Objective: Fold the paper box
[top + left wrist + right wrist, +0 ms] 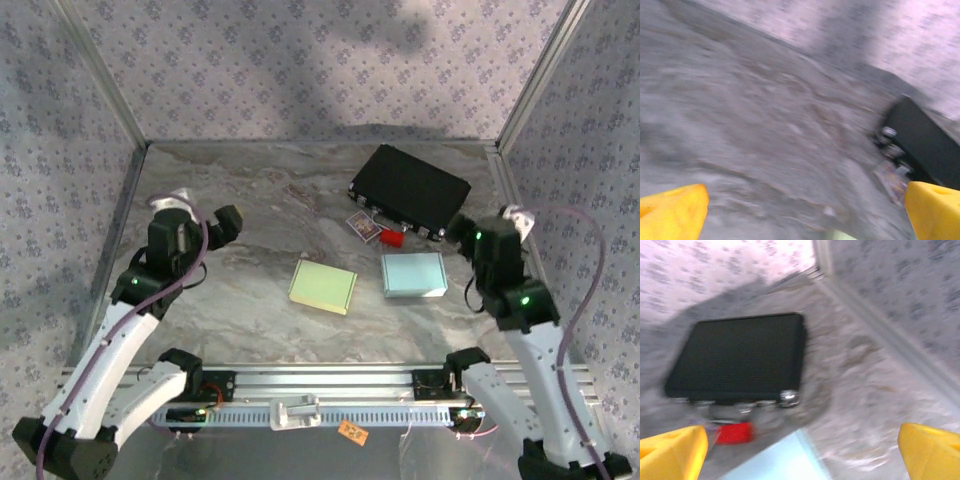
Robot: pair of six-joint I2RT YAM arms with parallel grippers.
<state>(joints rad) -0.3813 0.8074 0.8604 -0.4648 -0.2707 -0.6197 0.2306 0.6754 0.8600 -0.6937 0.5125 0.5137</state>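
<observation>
Both arms are up and off the work. The left gripper (230, 220) hangs over the left side of the marble table (250, 190), well apart from anything. Its wrist camera shows the yellow fingertips (672, 210) spread to the frame's two corners, so the jaws are wide and nothing is between them. It's the same story on the right. The right gripper (462, 228) is wide and empty, hovering just right of the black case (410, 190) at the far right.

Now the paper. A yellow-green box (322, 286) lies flat near the middle of the table. A pale blue box (413, 275) sits just to its right, with a gap between them. From above, both look like closed, squared-up shapes. My read is that this is a pause between steps, or the fold may already be finished, but the overhead view is too small to show whether a flap is loose.

If folding remains, the next move calls for one arm to come down and pin a box. The other would then catch a flap edge, and that means narrowing those jaws first.

Both wrist pictures are badly smeared. The left one catches a pale green sliver at its bottom edge, probably the yellow-green box's corner. The right one cuts off the pale blue box. Beside the case sit a small red object (392, 239) and a patterned card (364, 226), too blurred to name.
</observation>
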